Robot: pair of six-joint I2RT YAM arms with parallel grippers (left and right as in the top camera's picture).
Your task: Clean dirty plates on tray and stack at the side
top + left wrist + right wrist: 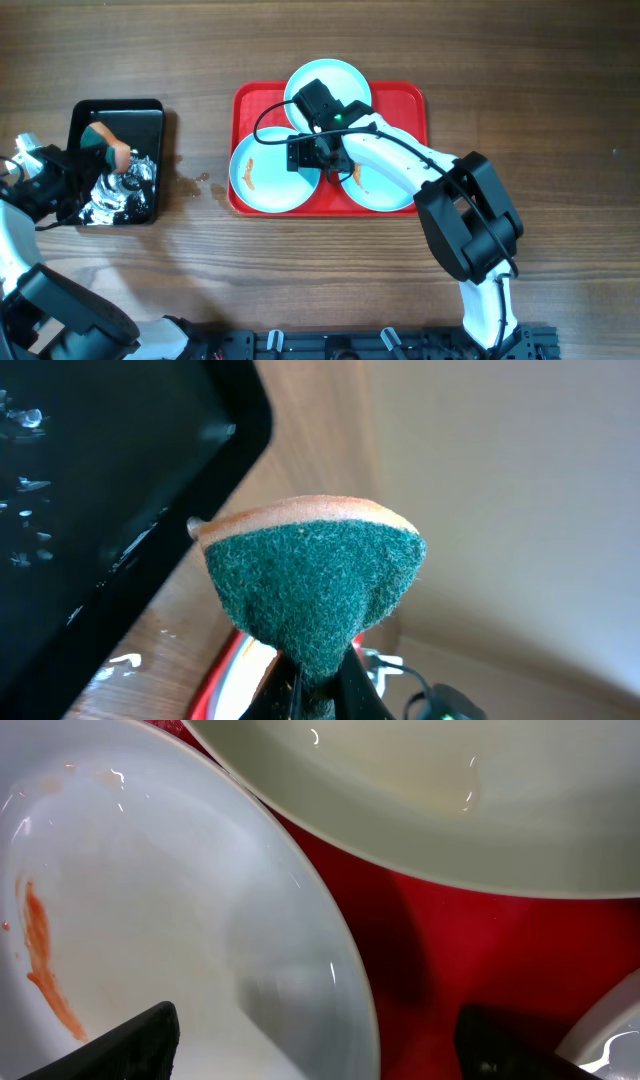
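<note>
- Right gripper [320, 155] hangs low over the middle of the tray. Its dark fingers [140, 1042] are spread wide and hold nothing, and the rim of the left plate [262, 178] lies between them.
- That plate carries an orange smear, as does the right plate [388, 192]; the top plate [345, 80] looks clean.
- Two plates lie side by side in the red tray [405, 100]; the top one juts out over its back rim.
- Well apart on the left, the left gripper [315, 695] pinches a green-and-orange sponge [310, 585] over the black tray [140, 115].
</note>
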